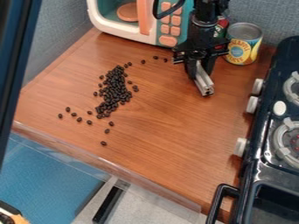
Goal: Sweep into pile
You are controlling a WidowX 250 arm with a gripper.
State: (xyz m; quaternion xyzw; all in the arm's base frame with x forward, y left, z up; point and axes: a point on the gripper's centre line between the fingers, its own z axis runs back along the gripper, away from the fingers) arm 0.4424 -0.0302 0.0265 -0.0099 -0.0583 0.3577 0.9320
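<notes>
Gripper (199, 70) at upper center right, closed on a silver grooved bar (204, 84) angled down over the wooden counter (169, 135). Dark beans (114, 92): dense elongated heap left of center, strays lower left and a few near the top, by the toy microwave (143, 19). Tin can (243, 43) upper right; toy stove (260, 162) along right edge.

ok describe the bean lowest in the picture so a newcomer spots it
On the wooden counter left of the black stove, find the pile of dark beans. Several loose beans lie below it; the one wanted sits alone, nearer the counter's front edge than any other.
</notes>
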